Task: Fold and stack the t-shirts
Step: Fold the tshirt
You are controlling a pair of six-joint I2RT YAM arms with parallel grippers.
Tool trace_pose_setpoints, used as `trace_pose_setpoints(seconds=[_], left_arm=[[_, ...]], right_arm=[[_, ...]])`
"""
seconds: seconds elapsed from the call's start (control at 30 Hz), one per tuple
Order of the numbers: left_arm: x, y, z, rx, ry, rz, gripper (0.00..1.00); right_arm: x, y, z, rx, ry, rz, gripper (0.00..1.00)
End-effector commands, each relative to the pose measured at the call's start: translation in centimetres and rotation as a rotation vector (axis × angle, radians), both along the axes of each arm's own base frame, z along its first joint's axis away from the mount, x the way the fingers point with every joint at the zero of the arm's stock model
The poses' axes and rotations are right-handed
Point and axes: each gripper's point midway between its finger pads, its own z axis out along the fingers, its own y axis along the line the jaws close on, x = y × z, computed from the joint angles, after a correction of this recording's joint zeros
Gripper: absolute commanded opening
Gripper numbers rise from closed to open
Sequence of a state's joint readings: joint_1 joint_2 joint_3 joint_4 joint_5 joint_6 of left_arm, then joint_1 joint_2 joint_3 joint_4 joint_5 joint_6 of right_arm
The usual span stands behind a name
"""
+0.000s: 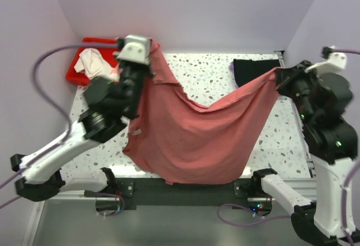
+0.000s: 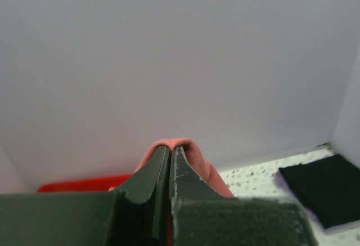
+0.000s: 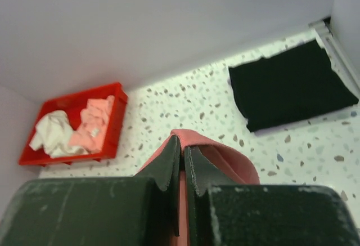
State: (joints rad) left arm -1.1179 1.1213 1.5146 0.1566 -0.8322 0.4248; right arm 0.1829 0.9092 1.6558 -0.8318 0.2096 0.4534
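The left hand (image 2: 170,152) and right hand (image 3: 183,142) each pinch tight on an edge of the rose-red shirt (image 1: 191,139), slung mid-frame above the table (image 1: 208,77). Such thin pinches may slip, and the sagging cloth could drag off the bottom edge.

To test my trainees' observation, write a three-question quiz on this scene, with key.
1. True or false: the dusty rose-red cloth t-shirt lies flat on the speckled table.
2. Fill in: the red plastic bin holds white and ___ cloths.
3. Where is the folded black cloth t-shirt? A in the bin; B at the table's far right; C on the floor.
Key: 1 false; 2 pink; 3 B.
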Motion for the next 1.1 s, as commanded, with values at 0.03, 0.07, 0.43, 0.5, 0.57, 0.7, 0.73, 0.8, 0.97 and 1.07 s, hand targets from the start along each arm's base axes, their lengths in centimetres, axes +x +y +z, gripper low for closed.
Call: trace_pose_setpoints(seconds=[0.03,0.07,0.43,0.5,0.57,0.7,0.73,0.8,0.97,1.07], left_arm=[[10.7,2.3,-8.6,-0.054,0.184,0.097,0.0],[12.5,1.8,-11.0,-0.006,0.212,0.124,0.0],[26.0,1.7,-29.8,0.085,0.542,0.192,0.0],[27.2,2.1,-31.0,0.062,0.58,0.177,0.0],[27.8,2.2,-32.3,0.055,0.6,0.162,0.0],[27.7,2.2,-33.2,0.068,0.593,0.129,0.0],[27.5,2.3,-32.8,0.071,0.585,0.124,0.0],[26.9,2.4,-33.6,0.084,0.602,0.104,0.0],[23.7,2.8,-33.2,0.049,0.611,0.061,0.0],[21.3,3.2,-33.6,0.012,0.645,0.039,0.0]], right_arm=[[6.3,-0.2,-6.2,-0.038,0.135,-0.073,0.0],[7.3,-0.4,-7.3,-0.05,0.157,-0.092,0.0],[18.7,-2.1,-23.7,-0.06,0.52,-0.137,0.0],[20.2,-2.5,-25.3,-0.062,0.556,-0.124,0.0],[21.0,-2.6,-25.9,-0.066,0.571,-0.118,0.0],[22.1,-2.9,-28.4,-0.076,0.629,-0.109,0.0],[22.2,-2.9,-28.7,-0.075,0.636,-0.107,0.0],[22.1,-3.0,-29.0,-0.068,0.642,-0.105,0.0],[21.3,-3.6,-28.9,-0.078,0.662,-0.111,0.0],[20.5,-4.8,-28.5,-0.082,0.677,-0.126,0.0]])
